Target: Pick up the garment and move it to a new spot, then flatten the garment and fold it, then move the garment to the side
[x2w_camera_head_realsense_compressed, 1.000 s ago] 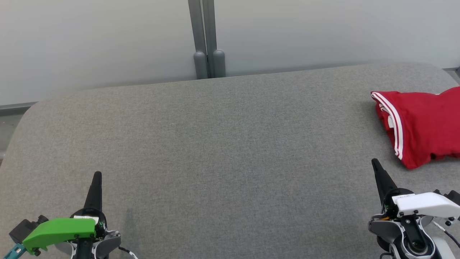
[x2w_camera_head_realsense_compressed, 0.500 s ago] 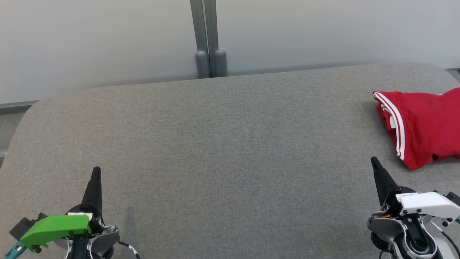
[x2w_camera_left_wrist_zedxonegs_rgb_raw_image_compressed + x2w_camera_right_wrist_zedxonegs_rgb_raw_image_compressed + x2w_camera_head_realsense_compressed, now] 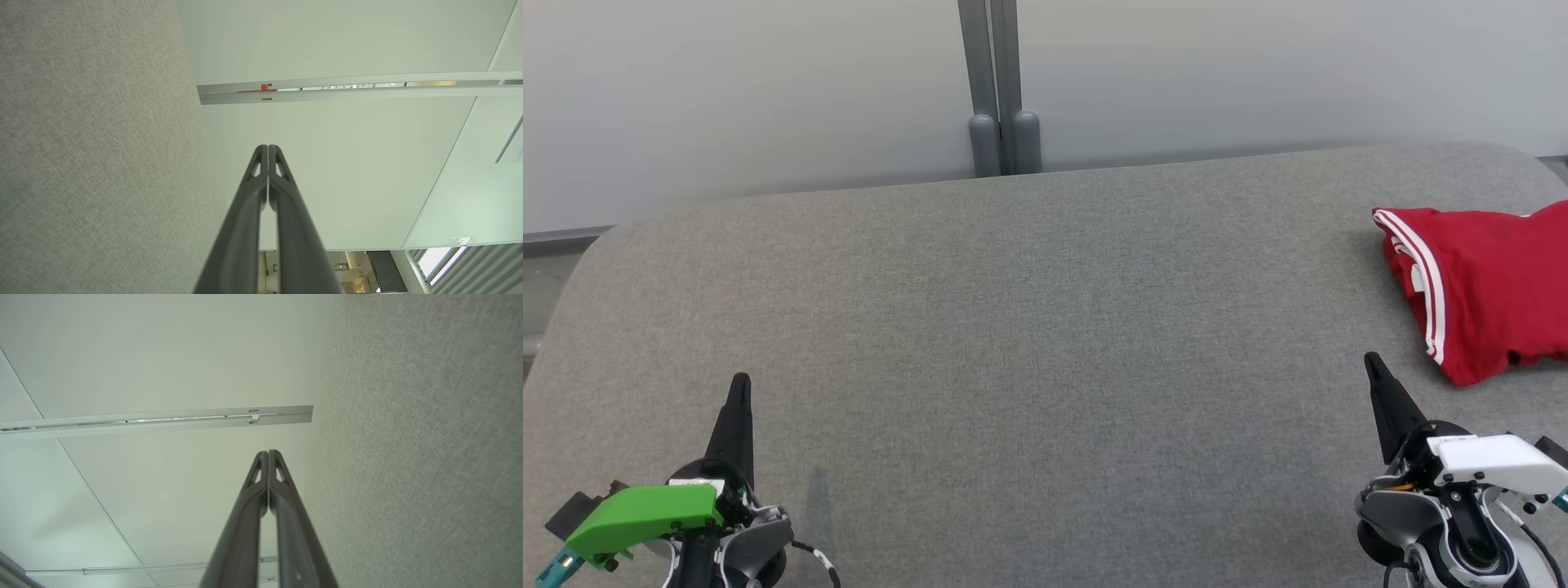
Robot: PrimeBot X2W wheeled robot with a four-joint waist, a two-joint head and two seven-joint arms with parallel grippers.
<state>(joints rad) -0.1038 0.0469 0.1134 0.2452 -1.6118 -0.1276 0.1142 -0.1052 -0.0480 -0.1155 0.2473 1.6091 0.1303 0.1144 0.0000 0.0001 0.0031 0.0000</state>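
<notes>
The garment (image 3: 1486, 286) lies at the counter's (image 3: 1029, 327) right edge, toward the far right corner. It is a compact red bundle with a white-striped hem facing the middle, and the edge of the head view cuts off its far part. It looks doubled over on itself, though I can't tell how tidy the layers are.

My left jaws sit low over the near left corner and my right jaws over the near right corner, just short of the garment and not touching it. Both pairs are pressed together with nothing between them. In the wrist views the left fingers (image 3: 245, 212) and right fingers (image 3: 286, 514) meet tip to tip, pointing along the grey cloth toward the wall.

As for the step in hand, this scene fits two stages. A bundle waiting at the side to be picked up looks like this, and so does one already folded and set aside. I can't settle which, so I won't call a move.

No container is involved: the garment rests straight on the counter's cloth.
</notes>
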